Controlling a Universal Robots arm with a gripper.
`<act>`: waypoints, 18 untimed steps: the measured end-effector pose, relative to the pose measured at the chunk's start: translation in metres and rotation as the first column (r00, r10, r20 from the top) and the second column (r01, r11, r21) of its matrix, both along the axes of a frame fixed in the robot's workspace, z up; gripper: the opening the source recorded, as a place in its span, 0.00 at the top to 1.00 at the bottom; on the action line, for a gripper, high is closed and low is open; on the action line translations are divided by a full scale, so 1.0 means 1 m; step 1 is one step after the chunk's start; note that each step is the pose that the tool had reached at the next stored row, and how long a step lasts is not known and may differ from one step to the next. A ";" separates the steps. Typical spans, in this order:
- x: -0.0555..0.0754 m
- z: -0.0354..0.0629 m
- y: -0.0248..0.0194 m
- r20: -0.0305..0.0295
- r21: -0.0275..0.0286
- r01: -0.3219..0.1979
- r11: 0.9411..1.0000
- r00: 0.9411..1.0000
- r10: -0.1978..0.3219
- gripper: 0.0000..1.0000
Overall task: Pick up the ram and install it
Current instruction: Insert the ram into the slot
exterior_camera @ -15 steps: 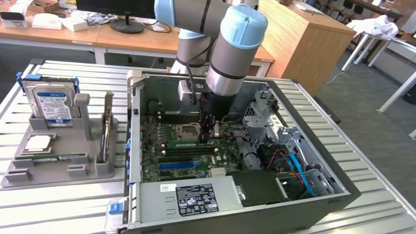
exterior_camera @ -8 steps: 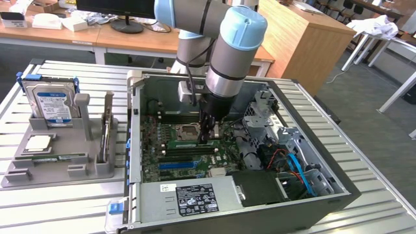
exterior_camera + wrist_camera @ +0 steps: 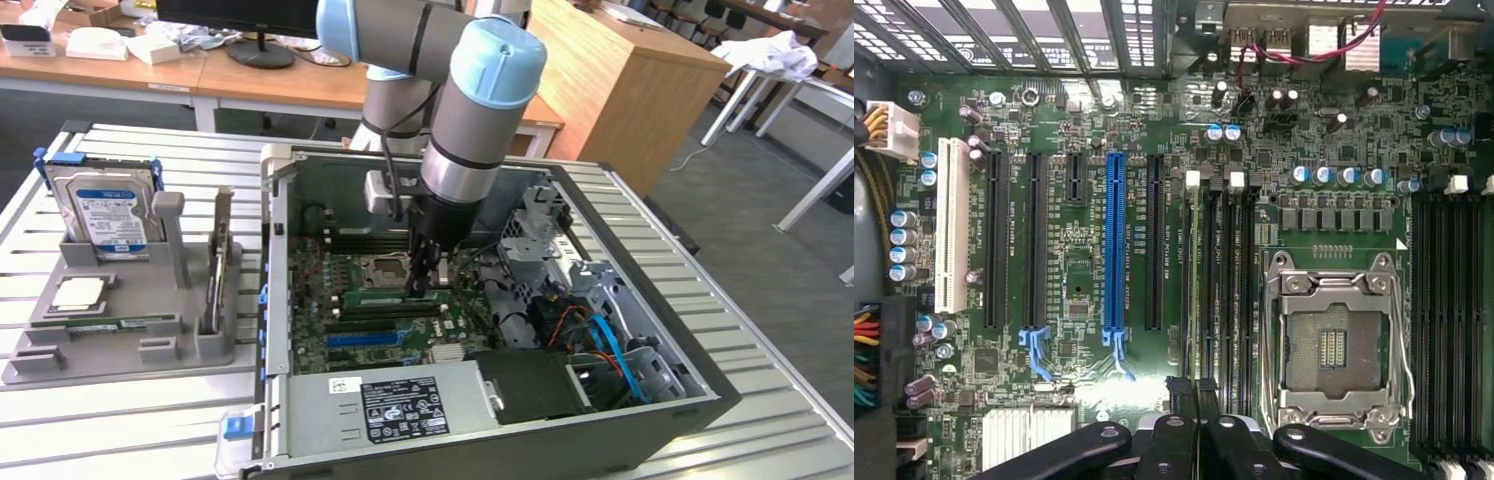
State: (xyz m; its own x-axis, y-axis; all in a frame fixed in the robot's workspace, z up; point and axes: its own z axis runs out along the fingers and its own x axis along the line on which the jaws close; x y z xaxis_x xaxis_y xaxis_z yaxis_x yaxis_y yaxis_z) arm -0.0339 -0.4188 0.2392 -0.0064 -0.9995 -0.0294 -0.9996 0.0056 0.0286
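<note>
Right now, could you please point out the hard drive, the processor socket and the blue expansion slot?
hard drive (image 3: 107, 212), exterior view, on its label.
processor socket (image 3: 1334, 345), wrist view, centre of its contacts.
blue expansion slot (image 3: 1116, 240), wrist view, middle of its length.

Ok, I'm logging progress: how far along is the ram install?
Done: the ram is already at the motherboard's memory slots, beside the empty processor socket. In hand: the pincer stands right over it. Left: whether it is pressed fully home cannot be told.
</note>
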 end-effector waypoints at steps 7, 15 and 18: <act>0.000 -0.0012 0.0000 0.000 0.000 0.000 1.000 1.000 0.000 0.89; 0.000 -0.0028 0.0000 0.000 0.000 0.000 1.000 1.000 0.000 0.89; -0.001 -0.0032 0.0000 0.000 0.000 0.000 1.000 1.000 0.000 0.89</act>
